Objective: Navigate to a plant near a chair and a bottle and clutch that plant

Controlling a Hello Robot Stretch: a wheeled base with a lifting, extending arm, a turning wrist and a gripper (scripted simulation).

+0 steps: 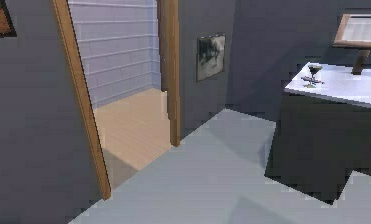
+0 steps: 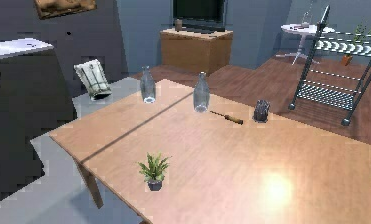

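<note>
Green little plant (image 2: 153, 166) in a dark pot (image 2: 154, 185) near the edge of the wooden table (image 2: 243, 150), well apart from two bottles (image 2: 201, 92); probably light, leaves soft, so best gripped at the stiff pot; jaws' state impossible to tell.

a wooden table (image 2: 243, 150), a tv (image 2: 198, 12) on a cabinet (image 2: 196, 50), a wire cart (image 2: 328, 92) and a framed picture (image 1: 211, 56) are seen.

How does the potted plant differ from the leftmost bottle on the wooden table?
The plant is low, with spreading green leaves in a dark pot; the bottle is taller, slim and pale grey. The plant stands near the near edge of the table, the bottle at its far edge. Both stand upright.
</note>
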